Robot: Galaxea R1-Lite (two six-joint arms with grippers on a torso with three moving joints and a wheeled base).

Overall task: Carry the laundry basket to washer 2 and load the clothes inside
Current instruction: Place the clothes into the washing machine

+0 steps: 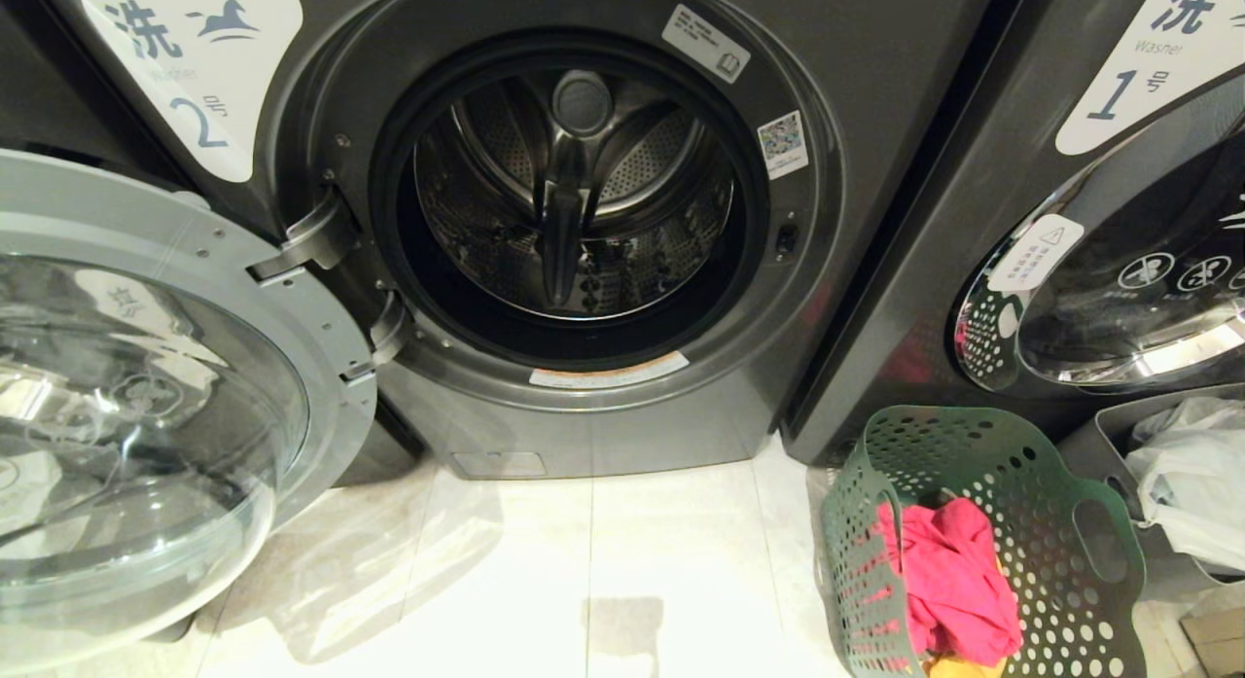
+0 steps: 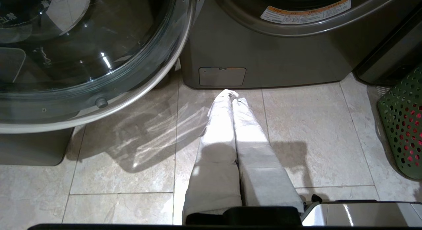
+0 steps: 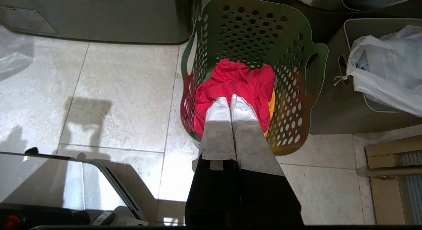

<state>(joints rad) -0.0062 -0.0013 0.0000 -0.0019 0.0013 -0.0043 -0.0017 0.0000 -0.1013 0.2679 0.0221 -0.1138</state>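
Pale floor tiles (image 1: 545,571) ran up to washer 2 (image 1: 584,406), whose glass door (image 1: 146,406) stood swung open on an empty drum (image 1: 574,192). The laundry basket (image 1: 982,445) sat beside it, before washer 1 (image 1: 1119,221), with the clothes (image 3: 235,83) inside. Carrying appeared complete; loading had not begun. The right gripper (image 3: 230,99) hung clenched and empty above the red garment; the left gripper (image 2: 232,95), likewise clenched, pointed over bare floor. Next, the right jaws needed to open and descend.

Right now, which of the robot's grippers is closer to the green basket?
The right. The right gripper hangs shut directly over the basket, above the red garment. The left gripper is shut over bare floor before washer 2, with the basket off to its side.
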